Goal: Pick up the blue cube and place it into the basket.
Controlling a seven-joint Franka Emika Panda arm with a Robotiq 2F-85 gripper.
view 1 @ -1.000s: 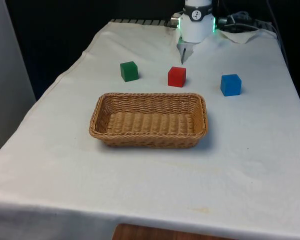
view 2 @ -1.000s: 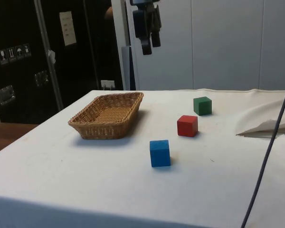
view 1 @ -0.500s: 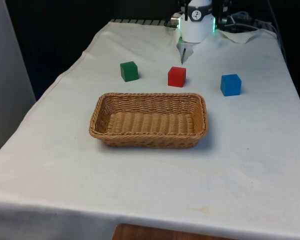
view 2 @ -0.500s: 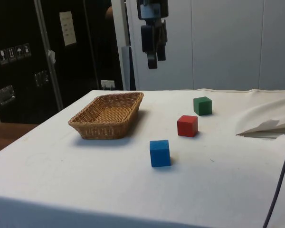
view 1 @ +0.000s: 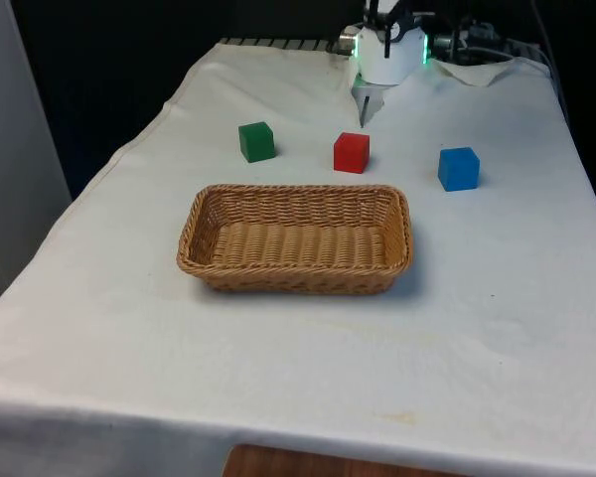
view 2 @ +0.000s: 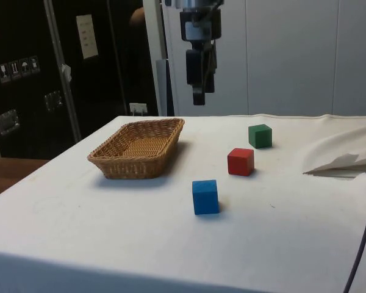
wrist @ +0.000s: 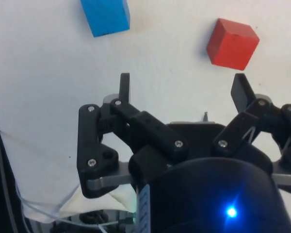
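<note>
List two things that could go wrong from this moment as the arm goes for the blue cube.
1. The open gripper hangs high above the cloth near the red cube; it might descend on that instead of the blue cube.
2. Carried low, the cube could clip the basket rim.

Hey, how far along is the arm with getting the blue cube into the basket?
Nothing is done yet: the blue cube sits on the white cloth, apart from the basket, which holds nothing. In hand: the end effector hangs open in the air above the table, carrying nothing, with the blue cube and the red cube below it. Left: descend on the blue cube, grasp it, carry it over and release it in the basket.
</note>
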